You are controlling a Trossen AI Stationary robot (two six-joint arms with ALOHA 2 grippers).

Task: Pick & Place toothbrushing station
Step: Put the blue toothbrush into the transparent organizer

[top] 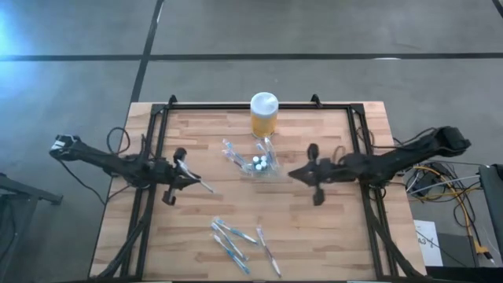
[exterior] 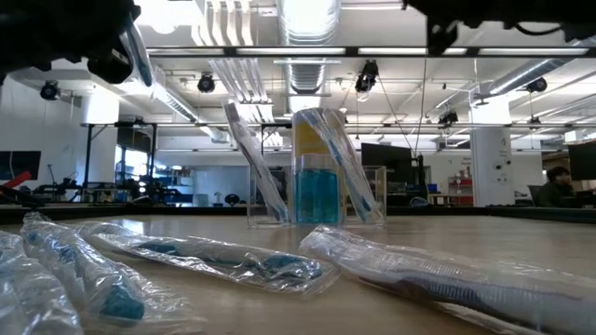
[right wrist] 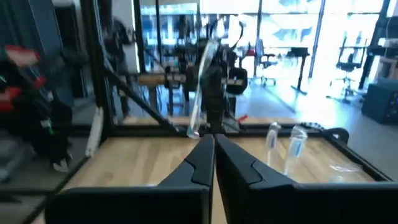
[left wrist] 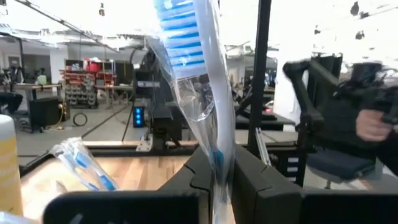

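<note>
The toothbrushing station (top: 259, 165) is a small clear holder that stands on the table's middle, just in front of the yellow jar (top: 263, 115). Several wrapped toothbrushes lean in it (exterior: 265, 177). My left gripper (top: 189, 178) hangs left of the station, shut on a wrapped toothbrush (left wrist: 189, 56) with blue and white bristles. To the right of the station my right gripper (top: 295, 174) is shut with nothing between its fingers (right wrist: 213, 152). Both are clear of the table. My left gripper pinches the wrapped toothbrush's handle (left wrist: 217, 165) between its two fingers, through the clear wrapper. The fingers come about level from the table's left. The bristle end (left wrist: 180, 31) stands up above the fingers, and the whole brush is lifted clear of the table.
Several more wrapped toothbrushes (top: 236, 240) lie loose near the table's front edge, close in the low view (exterior: 214, 256). A dark frame (top: 157, 118) runs round the table's sides and back. Bare wood lies between the station and the loose brushes.
</note>
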